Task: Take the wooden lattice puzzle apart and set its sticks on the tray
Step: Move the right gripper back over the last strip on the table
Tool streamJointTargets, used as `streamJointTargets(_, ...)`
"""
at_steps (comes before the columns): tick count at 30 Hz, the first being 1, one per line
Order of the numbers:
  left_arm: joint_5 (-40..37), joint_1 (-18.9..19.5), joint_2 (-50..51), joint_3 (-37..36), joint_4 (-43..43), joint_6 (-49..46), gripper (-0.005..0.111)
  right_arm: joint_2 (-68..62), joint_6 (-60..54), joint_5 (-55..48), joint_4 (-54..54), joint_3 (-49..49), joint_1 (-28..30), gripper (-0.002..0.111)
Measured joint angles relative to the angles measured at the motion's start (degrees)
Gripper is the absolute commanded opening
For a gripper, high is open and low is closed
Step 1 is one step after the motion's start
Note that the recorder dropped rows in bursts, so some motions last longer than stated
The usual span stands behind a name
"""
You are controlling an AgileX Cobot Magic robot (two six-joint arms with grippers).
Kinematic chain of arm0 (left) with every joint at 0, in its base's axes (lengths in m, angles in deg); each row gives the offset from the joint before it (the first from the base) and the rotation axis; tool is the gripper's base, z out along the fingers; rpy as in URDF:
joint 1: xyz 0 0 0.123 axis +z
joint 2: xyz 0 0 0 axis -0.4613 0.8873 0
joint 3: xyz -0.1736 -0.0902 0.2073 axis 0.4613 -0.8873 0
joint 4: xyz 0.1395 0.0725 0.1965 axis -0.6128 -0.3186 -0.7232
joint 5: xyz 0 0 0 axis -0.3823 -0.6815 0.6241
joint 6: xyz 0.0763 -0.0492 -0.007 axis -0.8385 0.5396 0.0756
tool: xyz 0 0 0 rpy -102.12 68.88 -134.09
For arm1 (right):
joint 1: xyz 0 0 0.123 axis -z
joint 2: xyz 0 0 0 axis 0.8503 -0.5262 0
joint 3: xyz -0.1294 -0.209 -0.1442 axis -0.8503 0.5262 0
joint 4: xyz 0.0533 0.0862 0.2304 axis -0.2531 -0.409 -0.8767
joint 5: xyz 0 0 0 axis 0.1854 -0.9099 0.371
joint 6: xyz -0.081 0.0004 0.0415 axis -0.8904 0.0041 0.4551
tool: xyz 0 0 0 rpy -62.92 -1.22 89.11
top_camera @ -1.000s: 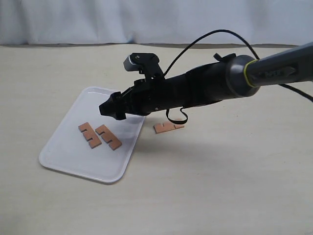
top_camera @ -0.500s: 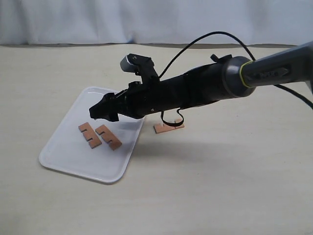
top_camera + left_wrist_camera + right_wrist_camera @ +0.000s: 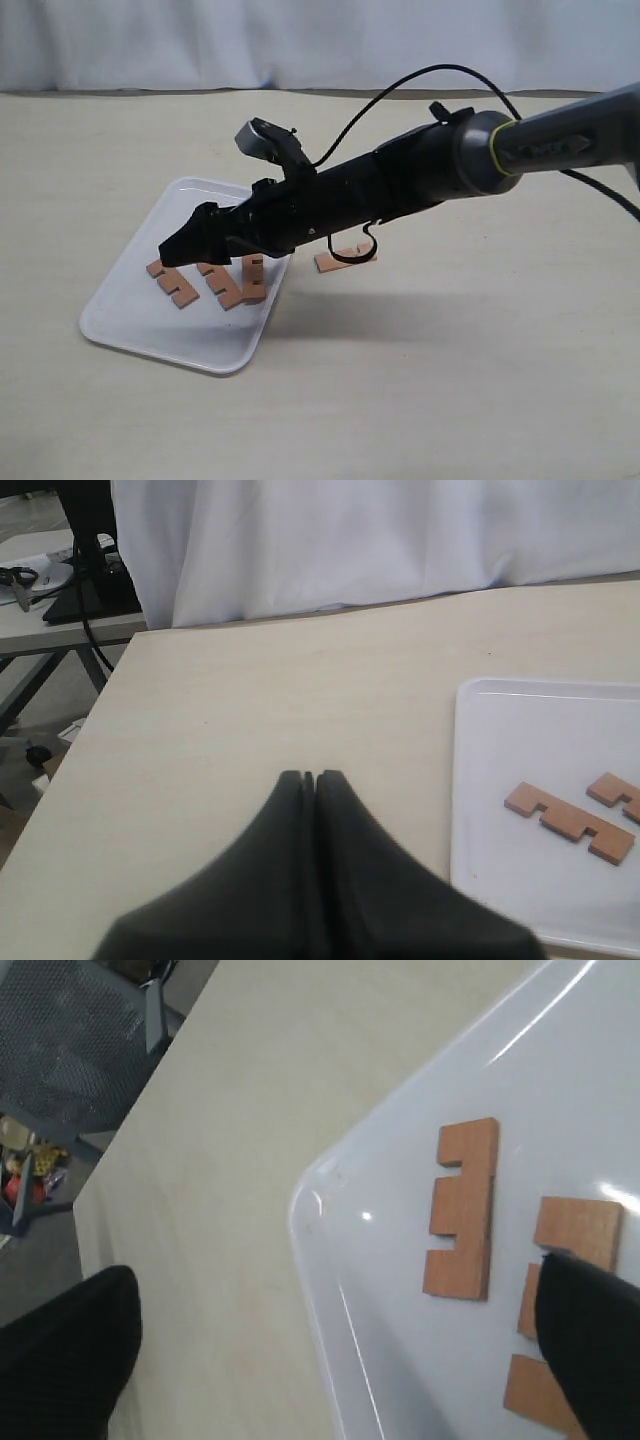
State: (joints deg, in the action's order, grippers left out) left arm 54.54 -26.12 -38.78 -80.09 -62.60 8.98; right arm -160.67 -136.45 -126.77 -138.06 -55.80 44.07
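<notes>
The white tray (image 3: 150, 322) lies on the left of the table. My right gripper (image 3: 176, 252) reaches across and hovers low over it, open, with nothing between its fingers. On the tray lie two sticks (image 3: 171, 284) (image 3: 221, 286) flat, and a third stick (image 3: 253, 277) stands tilted near the right rim. A fourth stick (image 3: 344, 260) rests on the table right of the tray. No interlocked grid shows. In the right wrist view the gripper (image 3: 330, 1270) spans the tray (image 3: 560, 1080) corner beside a stick (image 3: 462, 1210). My left gripper (image 3: 310, 777) is shut, empty, beside the tray (image 3: 520, 730).
The tabletop (image 3: 450, 380) is pale wood with a white curtain (image 3: 320, 40) behind it. The right arm's black cable (image 3: 430, 75) loops above the arm. Beyond the table edge stands a chair (image 3: 80, 1040).
The right gripper has moved left and lower over the tray. A third stick now shows on the tray near its right rim. The stick on the table has not moved.
</notes>
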Motion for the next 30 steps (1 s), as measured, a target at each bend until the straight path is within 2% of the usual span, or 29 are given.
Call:
streamJointTargets(8,0.0,0.0,0.0,0.0,0.0,0.0,0.0,6.1,3.24,-2.08,14.32,-1.25,0.0,0.107)
streamJointTargets(12,0.0,0.0,0.0,0.0,0.0,0.0,0.0,10.8,4.44,-2.22,32.06,-1.25,0.0,0.107)
streamJointTargets(14,0.0,0.0,0.0,0.0,0.0,0.0,0.0,13.25,7.4,-2.09,45.43,-1.25,0.0,0.107)
streamJointTargets(16,0.0,0.0,0.0,0.0,0.0,0.0,0.0,14.07,12.15,-0.57,51.72,-1.25,0.0,0.107)
streamJointTargets(22,0.0,0.0,0.0,0.0,0.0,0.0,0.0,14.18,19.43,3.05,57.94,-1.25,0.0,0.107)
streamJointTargets(30,0.0,0.0,0.0,0.0,0.0,0.0,0.0,14.18,20.5,4.12,67.43,-1.25,0.0,0.107)
